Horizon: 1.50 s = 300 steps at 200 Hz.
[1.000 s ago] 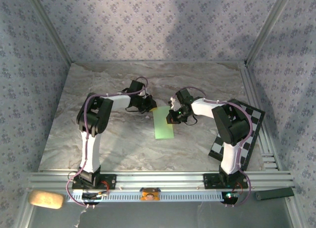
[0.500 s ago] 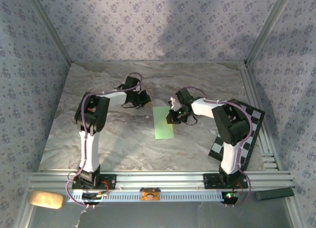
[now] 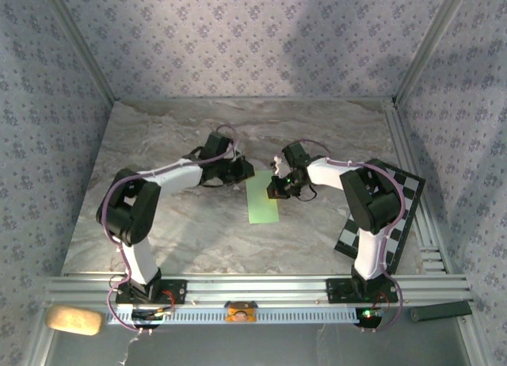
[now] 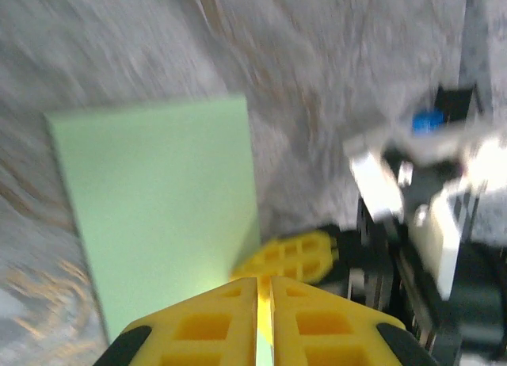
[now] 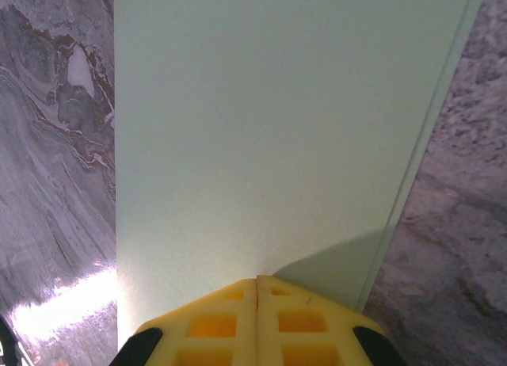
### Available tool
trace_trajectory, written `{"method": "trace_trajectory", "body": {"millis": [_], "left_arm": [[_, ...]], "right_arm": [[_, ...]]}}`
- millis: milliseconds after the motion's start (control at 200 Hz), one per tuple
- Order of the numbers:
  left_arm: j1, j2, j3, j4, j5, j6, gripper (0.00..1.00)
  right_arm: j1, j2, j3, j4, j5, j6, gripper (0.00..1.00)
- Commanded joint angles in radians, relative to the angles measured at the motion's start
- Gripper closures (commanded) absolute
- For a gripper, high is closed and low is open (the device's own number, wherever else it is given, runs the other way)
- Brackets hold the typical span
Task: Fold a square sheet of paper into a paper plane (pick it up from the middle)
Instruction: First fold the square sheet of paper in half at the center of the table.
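Right tool [image 3: 277, 192] atop sheet [image 3: 261, 206], lengthwise near-far

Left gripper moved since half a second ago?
Yes. Against the unmoved green sheet, the left gripper swung back right: clear of it then, now at its far left corner.

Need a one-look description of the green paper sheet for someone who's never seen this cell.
On the grey marbled table, look at the middle, between the left tool and the right tool. The green paper sheet lies flat there, a narrow rectangle. It is plain pale green, unlike the black-and-white checkered board at the table's right edge.
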Motion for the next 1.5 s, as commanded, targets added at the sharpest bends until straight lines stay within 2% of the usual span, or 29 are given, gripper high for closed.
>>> {"method": "trace_trajectory", "body": {"millis": [0,165,375,520,820,1030,1314,1494], "left_arm": [[-0.039,-0.003,-0.074,0.056,0.065,-0.026,0.88],[-0.082,0.043,-0.128,0.113,0.072,-0.025,0.88],[-0.082,0.074,-0.181,0.105,0.038,0.012,0.89],[-0.083,0.04,-0.237,0.087,-0.042,0.079,0.88],[-0.105,-0.119,-0.256,0.115,0.044,0.062,0.8],[-0.153,-0.062,-0.299,0.106,0.097,0.092,0.81],[-0.156,-0.061,-0.375,0.098,0.04,0.101,0.82],[-0.158,-0.168,-0.369,0.096,0.03,0.081,0.82]], "right_arm": [[0.001,0.037,-0.05,-0.122,0.094,0.017,1.0],[0.002,0.038,-0.055,-0.126,0.106,0.018,1.0],[0.001,0.039,-0.063,-0.129,0.116,0.018,1.0],[0.001,0.039,-0.068,-0.128,0.12,0.018,1.0],[-0.002,0.027,-0.073,-0.126,0.123,0.022,1.0],[-0.002,0.02,-0.079,-0.127,0.128,0.024,1.0],[-0.003,0.013,-0.071,-0.126,0.109,0.011,1.0],[0.003,-0.017,-0.031,-0.131,0.07,0.016,0.96]]}}
